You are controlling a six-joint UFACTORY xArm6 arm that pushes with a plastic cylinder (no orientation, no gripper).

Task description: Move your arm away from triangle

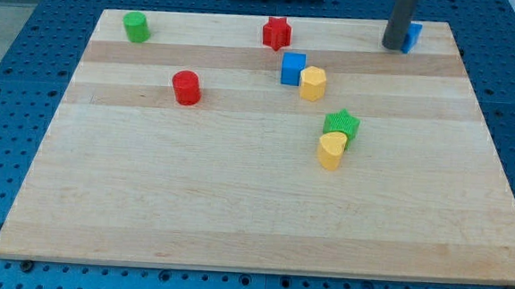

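Note:
My tip rests on the board near the view's top right corner. A blue block, likely the triangle, sits right behind it on its right side, partly hidden by the rod; they look to be touching. A blue cube and a yellow hexagon block stand together left of and below the tip. A green star and a yellow heart sit together lower down.
A red star is at the top centre. A red cylinder is at the left centre. A green cylinder is at the top left. The wooden board lies on a blue perforated table.

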